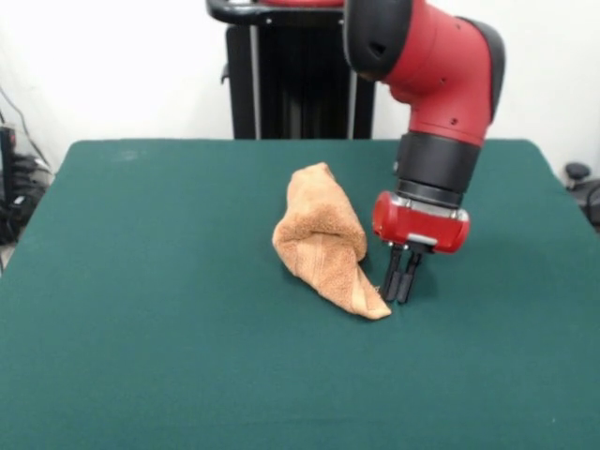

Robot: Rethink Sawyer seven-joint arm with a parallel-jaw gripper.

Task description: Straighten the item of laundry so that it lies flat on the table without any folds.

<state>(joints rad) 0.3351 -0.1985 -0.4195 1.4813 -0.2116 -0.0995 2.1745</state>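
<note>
Arm pose: The red and black arm [441, 84] descends from the upper edge of the frame, its thick red elbow section angling down into a black wrist collar and a red end housing, from which the fingers [400, 292] point down at a slant to the worktop [141, 328].

Height: The tips of the fingers sit at or just above the green cloth; whether they actually press on it cannot be told from this angle.

Count: One arm, one pair of fingers, one towel [323, 239], one worktop.

Fingers: Two slim black fingers [391, 274] hang side by side with only a narrow sliver of gap between them, practically closed. Nothing is seen caught between them.

Contact: The pointed lower corner of the towel lies just beside the fingertips, on the side away from the arm's housing. Whether cloth and fingertip touch cannot be told.

Towel position: The light orange-tan towel lies bunched and folded on the worktop, running from that corner at the fingertips up and away toward the far side of the table, ending in a rounded hump well beyond the fingers.

Towel state: Folded over on itself in a thick, creased wedge, with faint woven band stripes running along the flap nearest the fingers; not flat.

Worktop: Dark green cloth spreads wide on every side of the fingers and the towel.
</note>
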